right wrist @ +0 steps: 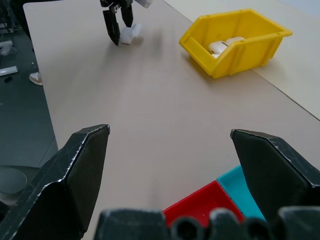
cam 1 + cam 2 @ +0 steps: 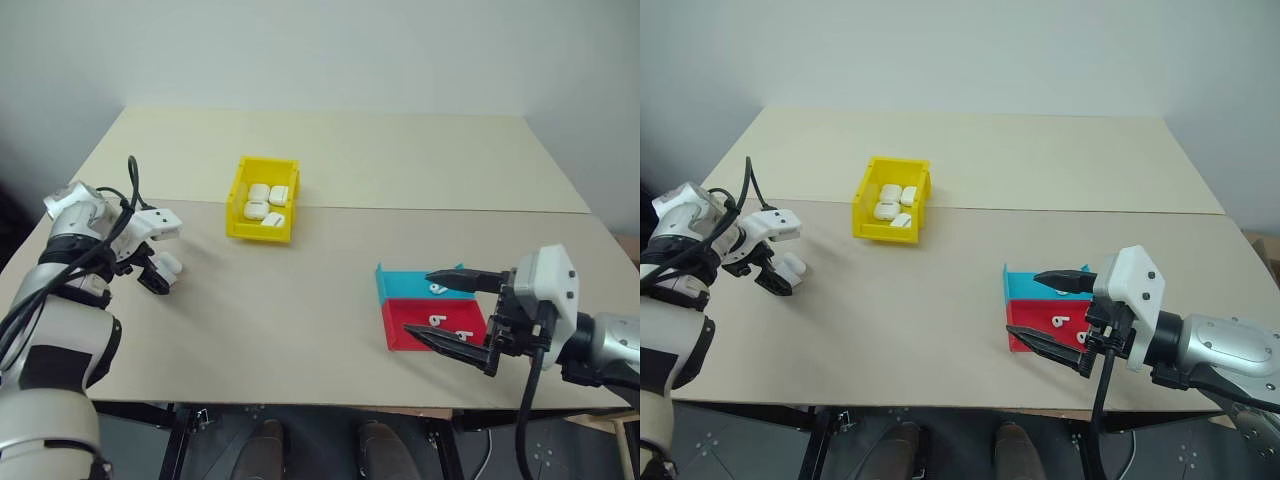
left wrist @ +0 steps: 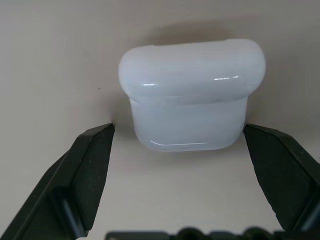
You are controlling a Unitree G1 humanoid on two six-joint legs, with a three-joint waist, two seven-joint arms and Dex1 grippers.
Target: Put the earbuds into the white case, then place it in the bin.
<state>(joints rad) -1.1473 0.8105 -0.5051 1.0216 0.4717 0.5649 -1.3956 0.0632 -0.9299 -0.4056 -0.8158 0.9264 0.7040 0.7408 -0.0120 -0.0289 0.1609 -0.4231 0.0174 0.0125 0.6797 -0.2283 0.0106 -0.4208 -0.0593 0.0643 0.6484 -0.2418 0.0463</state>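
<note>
table (image 2: 330, 290): beige, two tops pushed together.
bin (image 2: 263, 199): yellow, left of middle, four white cases inside.
trays (image 2: 432, 322): blue beside red, near right, earbuds (image 2: 437, 321) lying in them.
right claw (image 2: 455, 312): spread wide over the trays, holding nothing.
left claw (image 3: 180, 150): pointing down, spread either side of the white case (image 3: 191, 93), not gripping.

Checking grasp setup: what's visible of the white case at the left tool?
The white case is a small glossy rounded-rectangle shell, plastic by its look, with a seam between lid and body; the lid looks shut. It lies on the beige table, apart from the yellow bin. The left tool points down over it, open, one black finger on each side. In the left wrist view, gaps show between both fingers and the case, so nothing grips it.
</note>
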